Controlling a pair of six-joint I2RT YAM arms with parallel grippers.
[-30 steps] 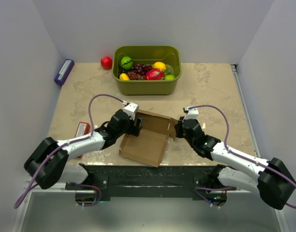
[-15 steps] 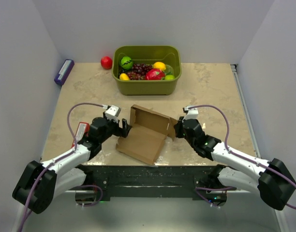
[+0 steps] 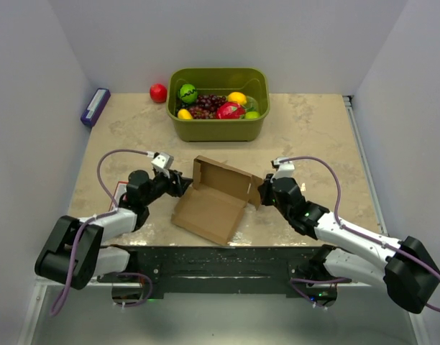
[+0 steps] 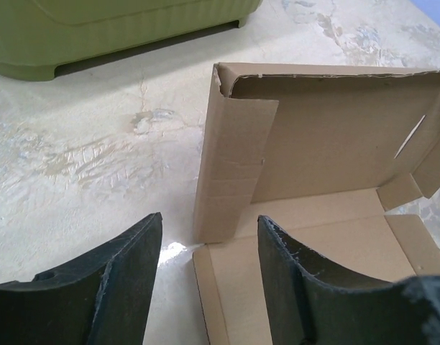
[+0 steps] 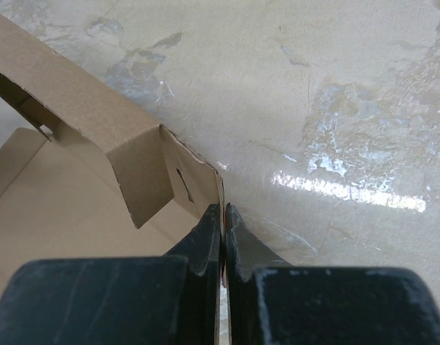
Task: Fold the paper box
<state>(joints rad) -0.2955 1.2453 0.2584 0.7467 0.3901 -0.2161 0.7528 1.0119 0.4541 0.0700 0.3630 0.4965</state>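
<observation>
The paper box (image 3: 214,198) is a brown cardboard blank lying open mid-table, its back wall and left side flap standing upright. My left gripper (image 3: 181,184) is open and empty just left of the box, clear of it. In the left wrist view the box (image 4: 313,165) lies ahead, and the upright left flap (image 4: 231,169) stands beyond the gripper (image 4: 209,230). My right gripper (image 3: 262,191) is shut on the box's right side flap. In the right wrist view the gripper (image 5: 222,215) pinches the thin edge of that flap (image 5: 184,180).
An olive-green tub (image 3: 218,123) of fruit stands at the back centre, also seen in the left wrist view (image 4: 112,32). A red ball (image 3: 158,93) lies left of it. A purple pack (image 3: 95,106) lies at the far left, and a red pack (image 3: 122,191) lies under the left arm.
My left gripper has partly closed and drawn back to the left. The box has shifted slightly left. The right gripper has kept its hold.
</observation>
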